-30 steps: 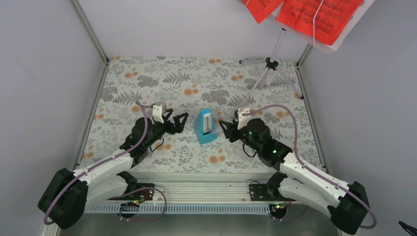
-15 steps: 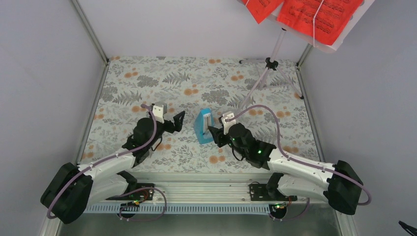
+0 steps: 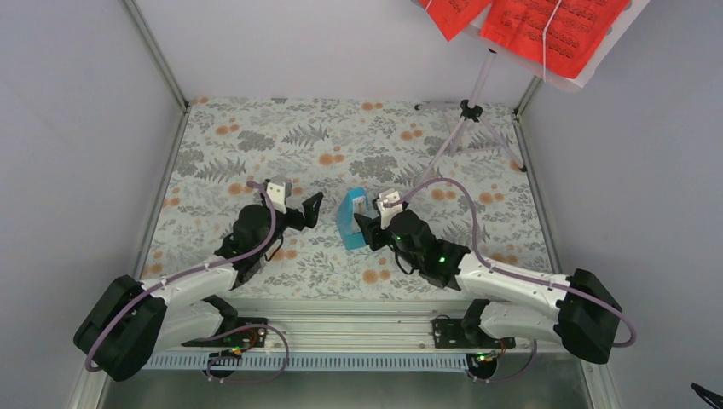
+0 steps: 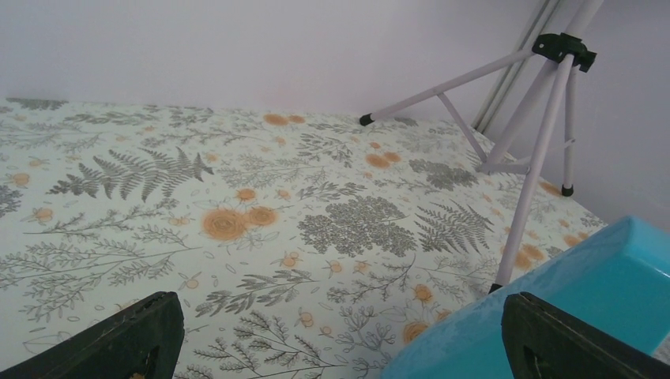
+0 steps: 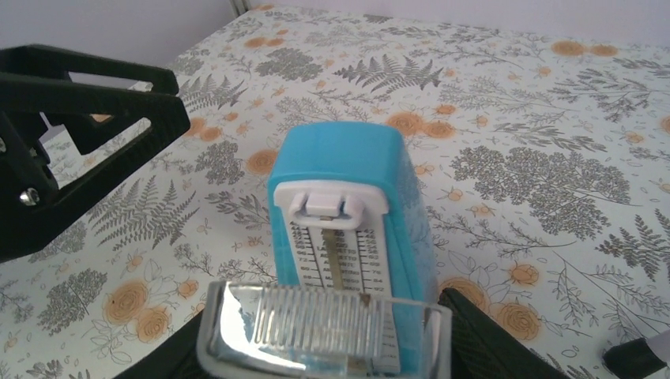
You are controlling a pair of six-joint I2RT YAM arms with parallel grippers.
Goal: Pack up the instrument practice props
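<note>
While the right fingers (image 5: 490, 351) hold the clear plastic cover of the light-blue metronome (image 5: 348, 181), the left fingers (image 4: 118, 347) stand spread to their widest, holding nothing.
Right fingers: partly apart, one on each side of the clear cover, gripping it. Seen from above, the metronome stands near the middle of the floral desk (image 3: 256, 145), its white scale facing the right arm. The left fingers lie just beside it at 9 o'clock. At 1 o'clock, well apart in the far corner, stands the lilac tripod music stand (image 3: 465, 128), with red sheet-music pages (image 3: 554, 25) on its top panel.
</note>
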